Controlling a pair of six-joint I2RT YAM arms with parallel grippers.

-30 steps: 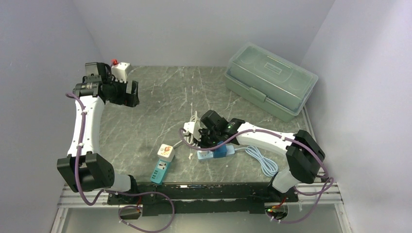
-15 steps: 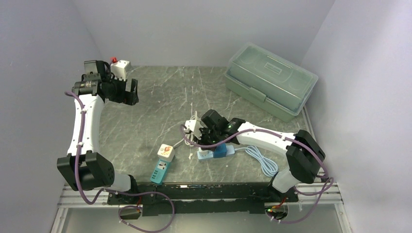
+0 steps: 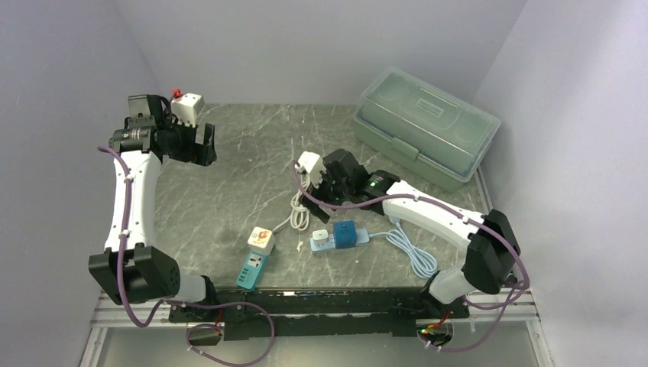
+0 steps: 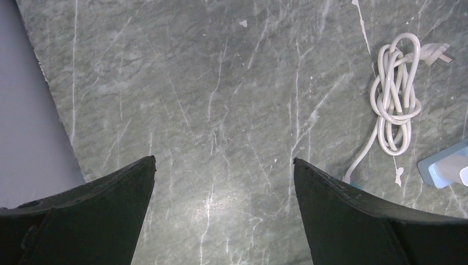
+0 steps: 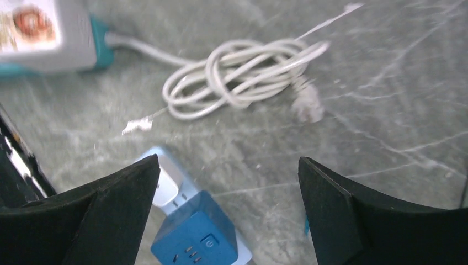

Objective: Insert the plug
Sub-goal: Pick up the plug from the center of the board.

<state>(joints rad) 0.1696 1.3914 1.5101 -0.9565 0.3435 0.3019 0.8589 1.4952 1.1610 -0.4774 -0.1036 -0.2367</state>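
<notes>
Enclosure: plain pale walls [image 3: 321,46] on three sides.

Table [image 3: 252,160]: smooth grey-green marble-pattern top with white veining and some glare.

Toolbox [image 3: 425,126], 2 o'clock: pale green translucent plastic with a rounded lid, shut. Contents cannot be made out.

Left gripper [image 4: 223,160]: raised at 10 o'clock. Its black wedge-shaped fingers are spread wide, holding nothing, over bare table.

Right gripper [image 5: 227,159]: near centre, fingers likewise wide apart, nothing between them.

Blue cube socket [image 5: 193,243]: glossy, at 6 o'clock of the right gripper, seated on a light-blue base.

White cube socket [image 3: 260,239]: bears a picture sticker, at 7 o'clock. A teal strip [image 3: 252,269] lies just beside it.

White cable [image 4: 394,99]: round cord, knotted into a coil, flat mid-table.

Plug [image 4: 436,52]: white, lying loose on the marble at the coil's end, apart from both grippers.
</notes>
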